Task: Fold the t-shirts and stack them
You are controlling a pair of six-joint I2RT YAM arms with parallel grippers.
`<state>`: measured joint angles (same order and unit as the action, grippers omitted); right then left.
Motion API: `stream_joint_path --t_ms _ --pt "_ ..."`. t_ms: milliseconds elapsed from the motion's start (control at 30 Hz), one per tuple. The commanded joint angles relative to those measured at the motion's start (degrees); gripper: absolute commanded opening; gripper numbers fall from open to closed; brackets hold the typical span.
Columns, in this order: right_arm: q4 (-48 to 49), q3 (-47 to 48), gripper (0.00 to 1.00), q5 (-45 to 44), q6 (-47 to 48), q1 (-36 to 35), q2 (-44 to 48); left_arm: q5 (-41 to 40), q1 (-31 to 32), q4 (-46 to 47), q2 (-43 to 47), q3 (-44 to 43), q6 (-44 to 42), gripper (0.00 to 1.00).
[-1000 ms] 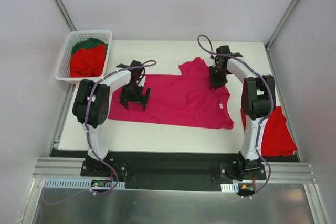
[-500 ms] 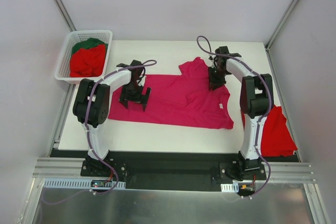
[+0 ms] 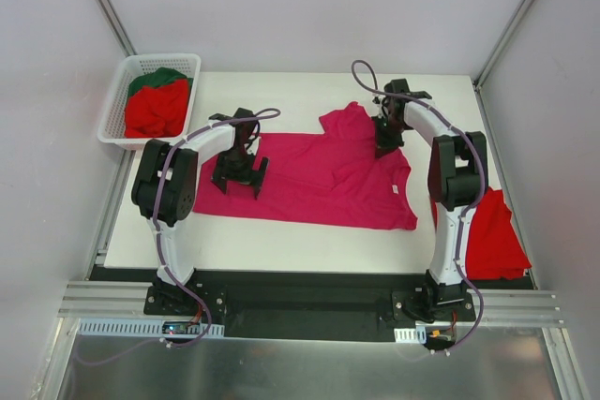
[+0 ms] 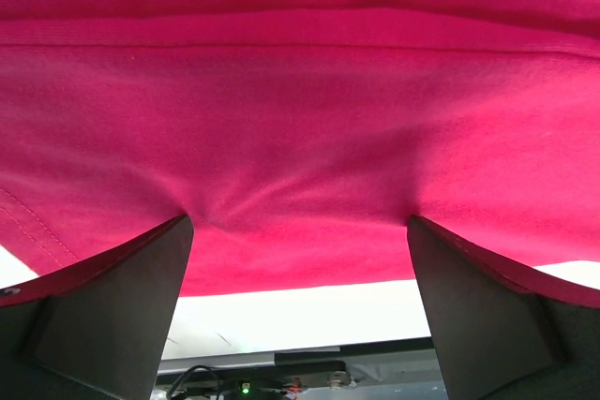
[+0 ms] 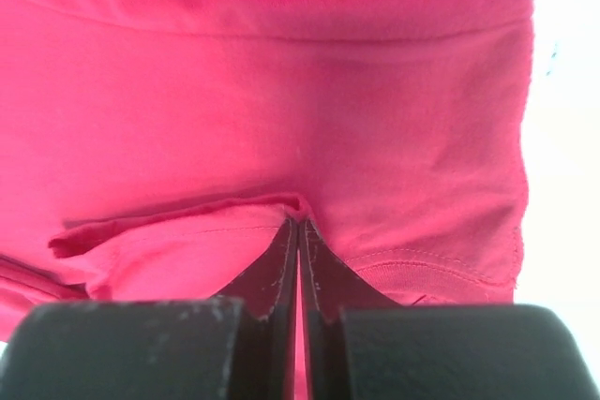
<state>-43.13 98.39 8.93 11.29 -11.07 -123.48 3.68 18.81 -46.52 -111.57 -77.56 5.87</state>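
**A:** At the table's (image 3: 281, 241) centre the magenta t-shirt (image 3: 319, 180) lies spread out, mostly flat. Where do the arms stand on it?

**B:** The left gripper (image 3: 239, 178) is at the shirt's nine o'clock end. Its fingers (image 4: 122, 297) are spread wide, tips pressing into the cloth without pinching any. The right gripper (image 3: 385, 144) is at about one o'clock on the shirt, and its fingers (image 5: 272, 274) are closed together on a thin ridge of fabric.

**A:** And the other shirts?

**B:** Red t-shirts (image 3: 155, 111) and a dark green t-shirt (image 3: 159, 77) are bunched in the white basket (image 3: 112, 110) at ten o'clock. Another red t-shirt (image 3: 492, 236) lies at four o'clock, at the table's edge.

**A:** What could go wrong from here?

**B:** I'd judge that the right pinch looks shallow. From the wrist view I can't tell whether it has one layer or two. With only the top layer, a lift would peel it away and the fold would come out crooked. The ridge could also slip free mid-carry.

**A:** And the left side?

**B:** It only presses down. If the right arm pulls toward nine o'clock while the left tips drag, the cloth could bunch between them. If the left lifts off early, the whole shirt may slide toward the pull and nothing would fold.
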Motion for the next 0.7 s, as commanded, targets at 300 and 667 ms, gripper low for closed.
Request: stream_joint_path --t_ms 300,667 --pt "-2.0 2.4 0.01 -1.8 0.9 2.3 4.8 -2.5 0.4 -1.7 -0.1 0.0 -1.5 0.99" --pt "-2.5 1.7 0.01 -2.7 1.3 4.0 8.3 -3.0 0.4 -1.7 -0.1 0.1 -1.6 0.99"
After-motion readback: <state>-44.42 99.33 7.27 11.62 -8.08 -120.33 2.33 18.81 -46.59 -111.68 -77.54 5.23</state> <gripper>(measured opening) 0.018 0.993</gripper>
